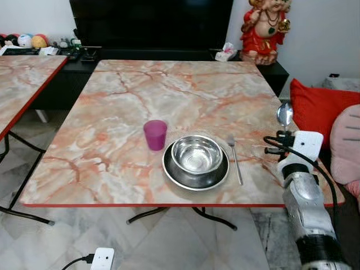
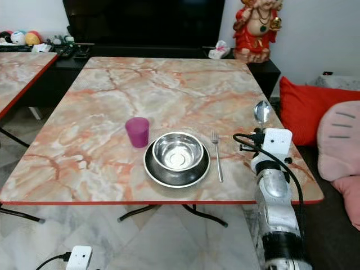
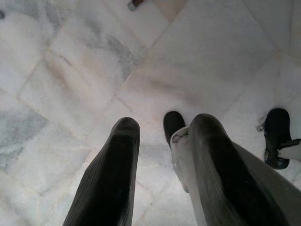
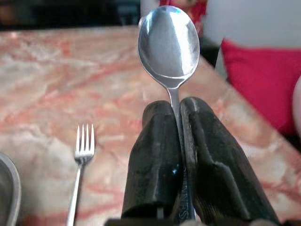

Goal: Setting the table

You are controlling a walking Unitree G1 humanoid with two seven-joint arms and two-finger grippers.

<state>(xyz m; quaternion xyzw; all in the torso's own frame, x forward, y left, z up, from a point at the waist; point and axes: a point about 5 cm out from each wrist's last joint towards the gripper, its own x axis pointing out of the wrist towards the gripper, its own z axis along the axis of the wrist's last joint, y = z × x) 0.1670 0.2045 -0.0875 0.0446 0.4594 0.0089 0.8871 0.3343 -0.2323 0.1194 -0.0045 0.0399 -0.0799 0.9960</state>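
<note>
On the marble table [image 1: 140, 95] a steel bowl [image 1: 197, 154] sits inside a dark plate [image 1: 174, 175]. A purple cup [image 1: 154, 134] stands just left of the plate, and a fork [image 1: 235, 159] lies just right of it. My right gripper [image 4: 179, 110] is shut on the handle of a steel spoon [image 4: 168, 41], its bowl pointing up, held above the table's right edge to the right of the fork. The spoon [image 1: 284, 114] rises above my right wrist. My left gripper [image 3: 162, 129] hangs open over the floor.
A second marble table [image 1: 22, 79] stands at the left. Red and pink cushions [image 1: 318, 112] lie beyond the table's right edge. A dark TV cabinet [image 1: 152, 28] and a red figurine [image 1: 264, 28] stand at the back. A white camera box [image 1: 101, 259] sits on my left wrist.
</note>
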